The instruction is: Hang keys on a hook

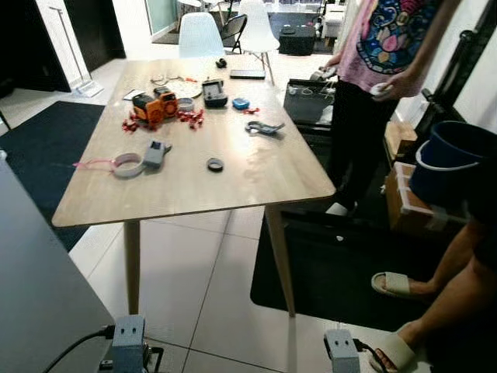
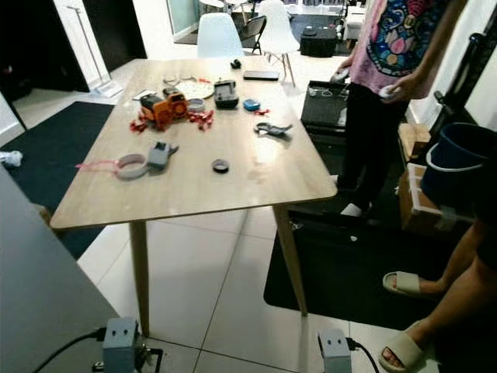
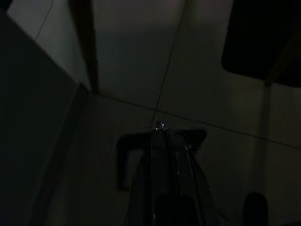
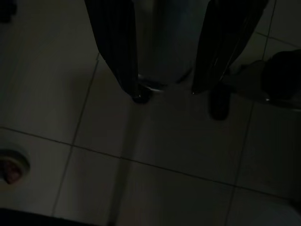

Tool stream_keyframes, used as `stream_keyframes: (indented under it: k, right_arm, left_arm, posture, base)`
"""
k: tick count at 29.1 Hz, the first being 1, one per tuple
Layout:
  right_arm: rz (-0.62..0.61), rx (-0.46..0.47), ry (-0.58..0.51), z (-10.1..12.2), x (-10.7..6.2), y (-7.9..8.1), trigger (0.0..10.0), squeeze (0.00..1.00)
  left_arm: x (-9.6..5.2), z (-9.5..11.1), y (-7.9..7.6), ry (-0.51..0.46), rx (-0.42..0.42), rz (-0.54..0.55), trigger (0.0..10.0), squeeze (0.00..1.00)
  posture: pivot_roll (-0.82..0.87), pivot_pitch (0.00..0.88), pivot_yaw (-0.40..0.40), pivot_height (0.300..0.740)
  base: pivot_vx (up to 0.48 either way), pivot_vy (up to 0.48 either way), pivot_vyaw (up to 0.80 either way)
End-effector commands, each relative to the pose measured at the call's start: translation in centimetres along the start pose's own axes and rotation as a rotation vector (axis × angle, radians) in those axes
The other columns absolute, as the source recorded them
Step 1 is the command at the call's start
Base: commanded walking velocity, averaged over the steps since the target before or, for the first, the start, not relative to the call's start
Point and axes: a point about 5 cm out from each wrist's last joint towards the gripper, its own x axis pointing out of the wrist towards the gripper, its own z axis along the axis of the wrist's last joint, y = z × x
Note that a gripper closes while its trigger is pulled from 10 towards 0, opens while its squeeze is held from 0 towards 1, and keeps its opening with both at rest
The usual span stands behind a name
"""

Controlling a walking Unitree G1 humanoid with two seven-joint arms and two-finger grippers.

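A long light-wood tabletop (image 1: 256, 167) on slim tapered legs stands ahead of the robot, strewn with small objects; judged from this, the job of hanging keys has not begun. Nothing is lifted, and no hook can be made out anywhere around the tabletop.

Beside the tabletop's right edge stands a person in a pink printed shirt and black trousers (image 1: 373, 85), and nearer the camera a second person's sandalled feet (image 1: 400, 284) rest on the floor. A white moulded chair (image 1: 200, 35) sits at the tabletop's far end.

On the tabletop, an orange and black toy vehicle (image 1: 154, 107) sits toward the far left, a grey tape roll with a pink ribbon (image 1: 126, 165) toward the near left, and a small dark metal bunch, probably the keys (image 1: 264, 127), lies right of centre, well apart from both arms.

The left gripper (image 3: 162, 134) hangs low over the tiled floor beside a tabletop leg, fingers together. The right gripper (image 4: 164, 92) hangs likewise over the floor, fingers apart, holding nothing. Finding the keys and the hook all remains.
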Motion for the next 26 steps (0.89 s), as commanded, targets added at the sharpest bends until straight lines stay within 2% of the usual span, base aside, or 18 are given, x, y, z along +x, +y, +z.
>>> stream_keyframes:
  k: [1, 8, 26]
  right_arm:
    - [0.002, 0.010, 0.001, -0.17, 0.02, 0.28, 10.0, 0.00]
    - [0.010, 0.003, -0.006, -0.09, 0.02, 0.32, 10.0, 0.00]
    - [0.021, -0.019, -0.009, 0.20, 0.08, 0.36, 10.0, 0.00]
  left_arm:
    - [-0.07, -0.06, 0.42, 0.008, 0.013, 0.004, 10.0, 0.00]
    - [-0.06, 0.09, 0.41, -0.004, 0.013, 0.004, 10.0, 0.00]
    - [-0.09, 0.39, 0.22, -0.037, -0.006, 0.010, 10.0, 0.00]
  posture:
    - [0.06, 0.039, 0.004, 0.740]
    - [0.06, 0.040, 0.002, 0.740]
    - [0.06, 0.040, -0.006, 0.740]
  base:
    - [0.000, 0.000, 0.00]
    - [0.000, 0.000, 0.00]
    - [0.000, 0.000, 0.80]
